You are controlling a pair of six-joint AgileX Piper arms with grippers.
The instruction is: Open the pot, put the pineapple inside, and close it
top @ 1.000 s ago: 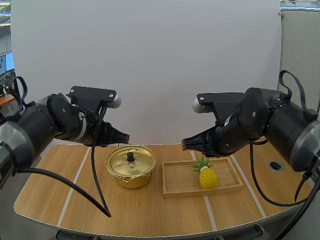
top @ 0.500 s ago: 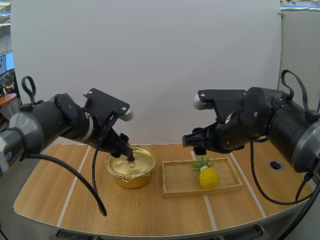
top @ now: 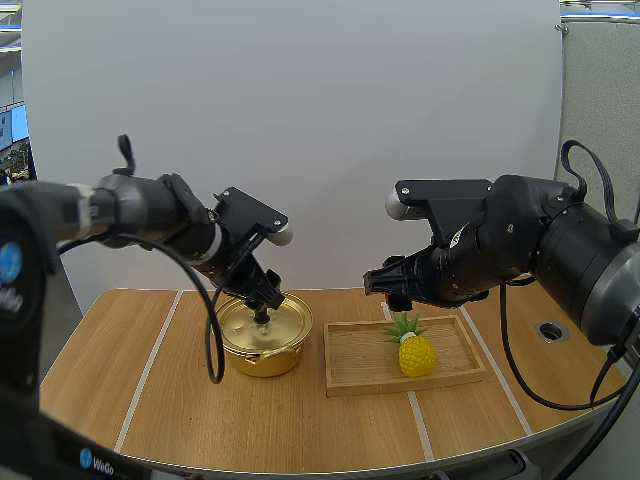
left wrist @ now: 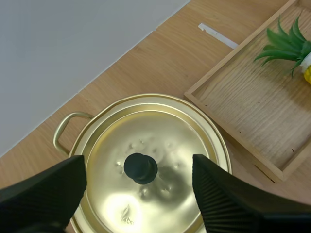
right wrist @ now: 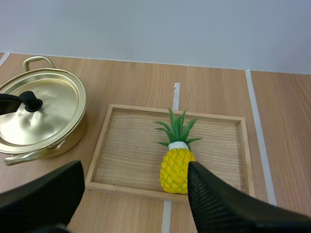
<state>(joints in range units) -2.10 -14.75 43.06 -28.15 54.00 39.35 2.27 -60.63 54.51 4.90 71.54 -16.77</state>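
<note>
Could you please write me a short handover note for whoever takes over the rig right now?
Left gripper: open over the pot, one finger on either side of the lid's black knob, not closed on it.
Right gripper: open above the pineapple, holding nothing.
Things: the gold pot is on the table with its lid on. The pineapple is in the wooden tray beside the pot.
Done: nothing yet.
Left: grip the knob, lift the lid, move the pineapple into the pot, put the lid back.
</note>
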